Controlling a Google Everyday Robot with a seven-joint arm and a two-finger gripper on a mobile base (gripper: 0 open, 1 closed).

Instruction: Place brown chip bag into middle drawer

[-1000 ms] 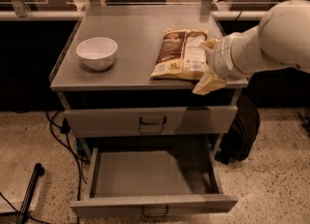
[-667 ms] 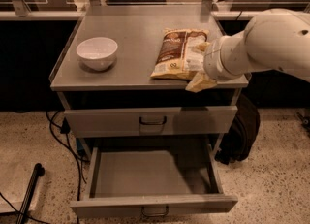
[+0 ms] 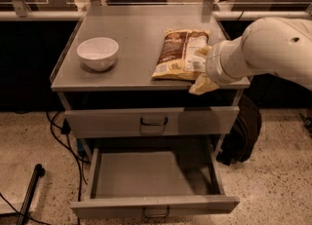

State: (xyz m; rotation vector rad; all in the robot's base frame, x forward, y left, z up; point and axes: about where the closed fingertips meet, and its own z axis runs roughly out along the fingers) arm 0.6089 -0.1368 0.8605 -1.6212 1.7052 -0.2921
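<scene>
The brown chip bag (image 3: pixel 179 53) lies flat on the cabinet top, right of centre, with its white label panel facing up. My gripper (image 3: pixel 201 69) is at the bag's right edge near the front of the top, wrist coming in from the right. It is open: one pale fingertip (image 3: pixel 202 51) rests over the bag's right side and the other sits near the top's front edge. The middle drawer (image 3: pixel 155 203) is pulled out below, and its grey floor shows nothing inside.
A white bowl (image 3: pixel 97 52) stands on the left of the cabinet top (image 3: pixel 131 29). The matching upper drawer (image 3: pixel 152 121) is closed. Black cables and a dark pole (image 3: pixel 30 190) lie on the floor at left. A dark bag (image 3: pixel 241 131) leans by the cabinet's right side.
My arm has shifted a little to the left, closer against the chip bag's right edge. The bag, bowl and drawers have not moved.
</scene>
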